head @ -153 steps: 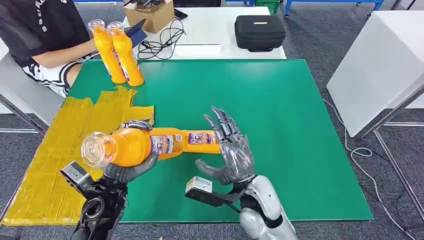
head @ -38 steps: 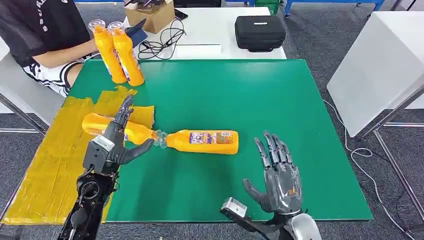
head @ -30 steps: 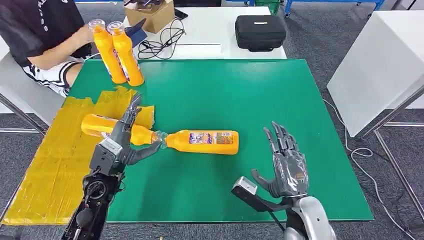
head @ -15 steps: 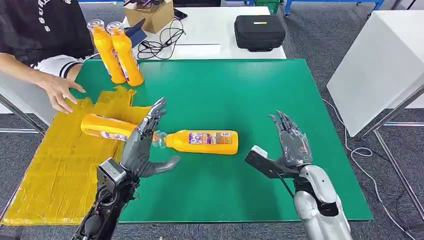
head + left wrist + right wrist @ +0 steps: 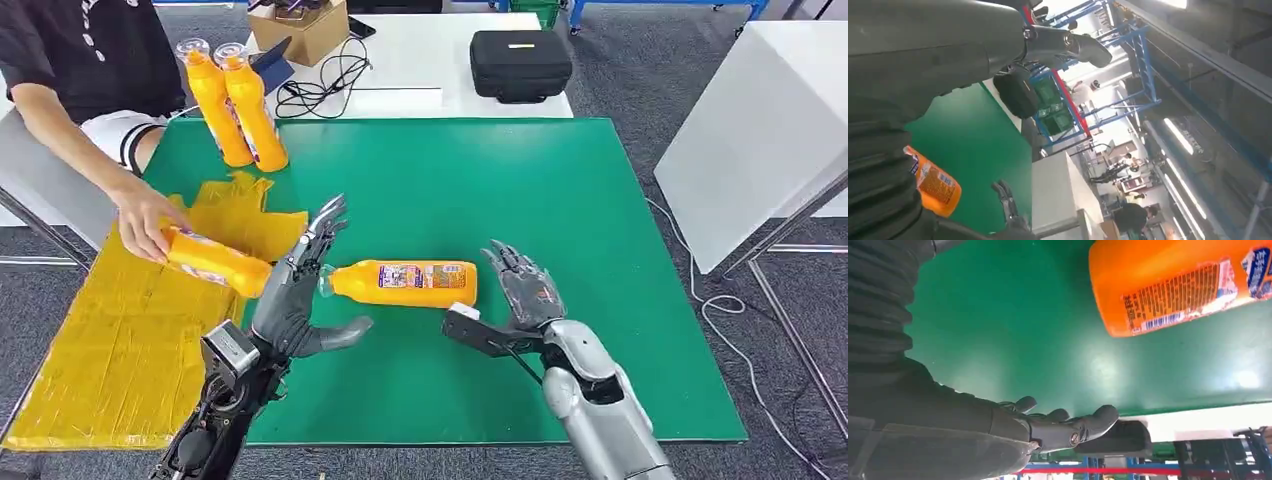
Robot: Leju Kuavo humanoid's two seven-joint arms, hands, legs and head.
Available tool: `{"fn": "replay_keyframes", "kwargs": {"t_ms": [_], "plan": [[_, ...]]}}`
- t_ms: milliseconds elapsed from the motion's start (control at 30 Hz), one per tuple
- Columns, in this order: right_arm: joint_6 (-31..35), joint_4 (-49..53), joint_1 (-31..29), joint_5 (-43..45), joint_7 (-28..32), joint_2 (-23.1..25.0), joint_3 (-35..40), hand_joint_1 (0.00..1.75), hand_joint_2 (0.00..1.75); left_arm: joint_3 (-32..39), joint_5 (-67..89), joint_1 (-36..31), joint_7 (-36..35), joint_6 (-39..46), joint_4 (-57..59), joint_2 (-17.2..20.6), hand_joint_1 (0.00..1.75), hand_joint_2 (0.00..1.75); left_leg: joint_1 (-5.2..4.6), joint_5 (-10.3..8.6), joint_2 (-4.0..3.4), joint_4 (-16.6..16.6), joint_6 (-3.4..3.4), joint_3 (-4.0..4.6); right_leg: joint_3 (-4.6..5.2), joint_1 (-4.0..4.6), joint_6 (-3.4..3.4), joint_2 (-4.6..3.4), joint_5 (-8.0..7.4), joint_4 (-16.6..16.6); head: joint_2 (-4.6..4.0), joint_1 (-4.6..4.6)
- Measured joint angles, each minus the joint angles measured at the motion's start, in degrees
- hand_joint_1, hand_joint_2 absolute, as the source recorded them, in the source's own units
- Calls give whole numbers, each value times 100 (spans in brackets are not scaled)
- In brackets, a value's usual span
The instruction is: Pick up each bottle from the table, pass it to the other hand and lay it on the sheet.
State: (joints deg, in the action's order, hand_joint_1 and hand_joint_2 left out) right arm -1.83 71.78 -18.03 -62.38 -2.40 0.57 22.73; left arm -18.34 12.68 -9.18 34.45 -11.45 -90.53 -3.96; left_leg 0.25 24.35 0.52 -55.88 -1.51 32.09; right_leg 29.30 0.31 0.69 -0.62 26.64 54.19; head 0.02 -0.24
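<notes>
The left hand [image 5: 298,295] is raised over the green desk [image 5: 560,200] with its fingers spread and thumb out to the side, holding nothing. Its fingertips reach up beside the neck end of the lying bottle [image 5: 400,283]; from the head view I cannot tell whether they touch it. The left wrist view adds little on the hand beyond an extended dark finger, but it shows the flat base end of that bottle [image 5: 933,186] on the green surface.

The right hand [image 5: 522,284] is also open and empty, fingers extended and apart, just beside the bottle's base. The right wrist view settles what the head view leaves unsure: green desk shows between the hand's fingers [image 5: 1068,429] and the bottle [image 5: 1178,285], so they are apart.

The lying bottle is orange, on its side near the middle of the desk, neck toward the yellow sheet [image 5: 100,340]. That sheet covers the desk's left part. Over it, a person's hand [image 5: 148,222] grips a second orange bottle [image 5: 215,262] at its base end. Two more orange bottles [image 5: 235,105] stand upright together at the far left corner of the desk. Beyond the desk, a white table carries a black case [image 5: 520,62], a cardboard box [image 5: 300,28] and cables [image 5: 325,85].
</notes>
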Motion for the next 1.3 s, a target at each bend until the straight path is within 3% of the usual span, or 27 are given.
{"fn": "replay_keyframes", "kwargs": {"t_ms": [267, 500, 867, 1300], "plan": [[262, -17, -73, -1143, -383, 330, 877, 0, 175, 0, -61, -32, -11, 13, 83, -48, 0, 175, 1, 0, -1, 0, 0, -1, 2, 2, 0, 0, 0, 0, 0, 0], [233, -96, -384, -1348, -732, 529, 1329, 0, 175, 7, -155, -238, -68, -26, 258, -120, 0, 175, 2, -3, -2, 1, 5, 0, 2, 2, 0, 0, 0, 1, 0, 2], [564, -866, -1002, -1318, -715, 844, 1294, 0, 175, 37, -286, -263, -105, 11, 293, -122, 0, 175, 0, -4, 0, 0, 4, 4, 3, 1, 0, 0, -1, 2, 0, 2], [916, -2636, -2018, -1274, -782, 1281, 780, 0, 175, 337, -293, -11, -127, 24, 225, -116, 0, 175, 1, -6, 1, 0, 6, 4, 4, 2, 0, 0, -1, 4, 0, 2]]}}
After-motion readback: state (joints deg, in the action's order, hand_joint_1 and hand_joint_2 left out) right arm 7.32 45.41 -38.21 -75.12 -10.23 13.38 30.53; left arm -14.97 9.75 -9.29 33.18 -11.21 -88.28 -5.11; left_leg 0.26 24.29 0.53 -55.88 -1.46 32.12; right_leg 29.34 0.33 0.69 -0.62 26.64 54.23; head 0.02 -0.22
